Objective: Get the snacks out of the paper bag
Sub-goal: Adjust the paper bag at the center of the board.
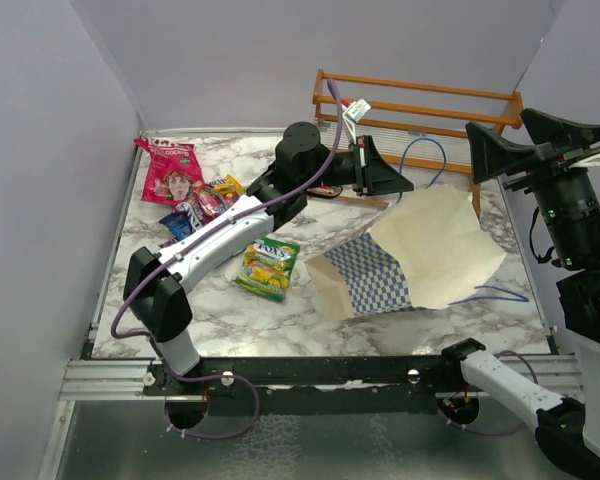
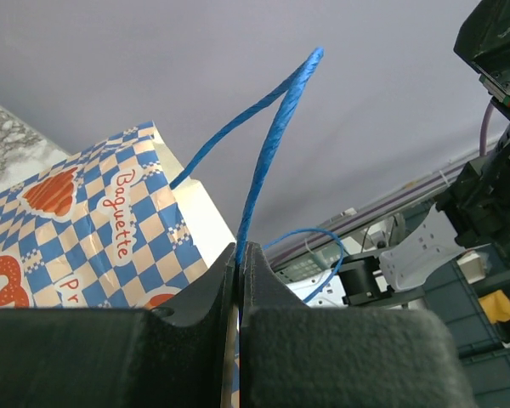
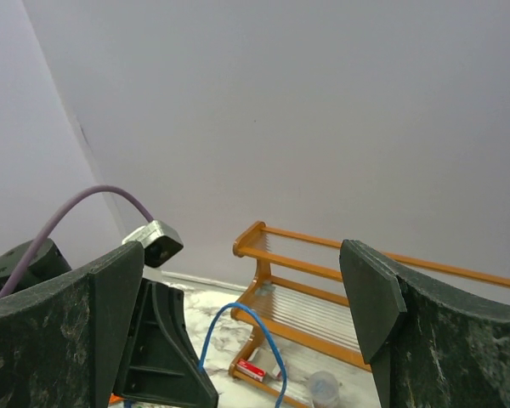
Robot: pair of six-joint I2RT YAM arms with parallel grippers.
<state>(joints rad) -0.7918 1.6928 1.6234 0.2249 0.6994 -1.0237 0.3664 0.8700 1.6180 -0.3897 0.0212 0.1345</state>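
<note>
The left tool [image 2: 240, 255] is pinching the thin blue cord [image 2: 268, 153] of the bag [image 2: 85, 229], a fair hold on light, floppy, tearable paper. The right tool [image 3: 244, 263] is gaping wide. The bag is sagging toward the desk's [image 1: 230, 320] right edge. Slippery snacks [image 1: 195, 190] are lying near the far-left corner; possibly more are hiding inside.

- paper bag [image 1: 375, 275] was blue-and-white check outside, cream inside, orange print
- cord handle [image 2: 269, 144] was blue
- far-left snack bag [image 1: 172, 170] was pink-red, nearer packet [image 1: 270, 268] green-yellow
- table [image 1: 280, 325] was grey-veined white marble
- rack [image 1: 420, 103] was orange wood
</note>
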